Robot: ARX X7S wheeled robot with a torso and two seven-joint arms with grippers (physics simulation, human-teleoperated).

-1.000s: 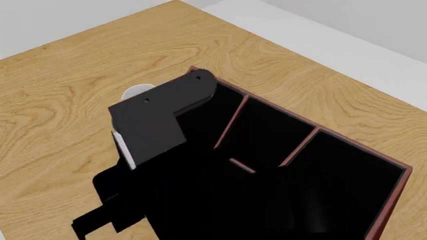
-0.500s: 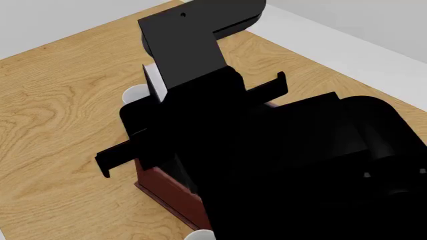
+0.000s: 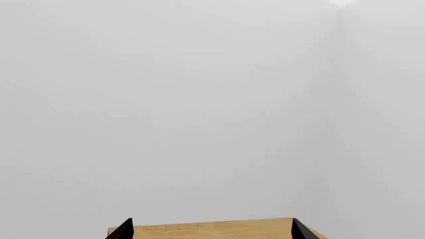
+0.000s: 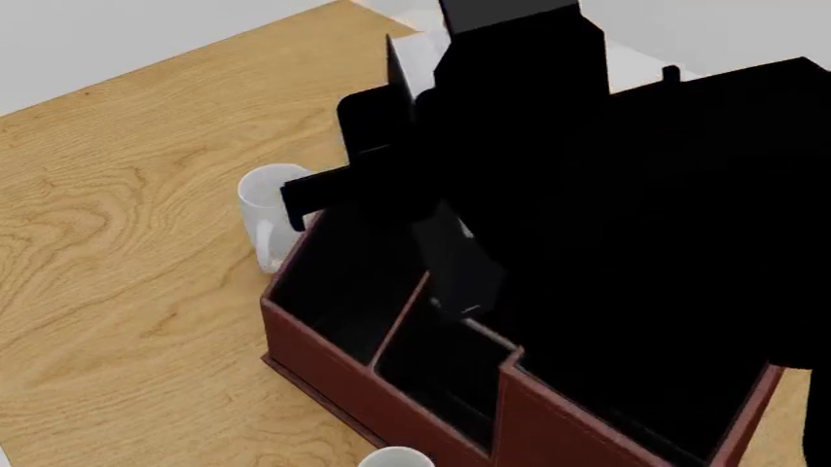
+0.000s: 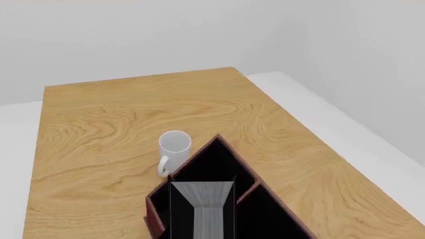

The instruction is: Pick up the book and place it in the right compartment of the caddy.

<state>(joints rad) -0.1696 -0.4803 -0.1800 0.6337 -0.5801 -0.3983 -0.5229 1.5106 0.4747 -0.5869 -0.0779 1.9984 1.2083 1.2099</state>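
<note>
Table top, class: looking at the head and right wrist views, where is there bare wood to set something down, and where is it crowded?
Bare wood lies left of the white mug and beyond the caddy toward the table's far edge. It is crowded over the caddy, where the right gripper holds the book.

So there's a light wooden table with swirly grain, and a white mug standing upright on it toward the far left. A second white mug just peeks in at the near edge. Pale floor and plain grey walls beyond.
</note>
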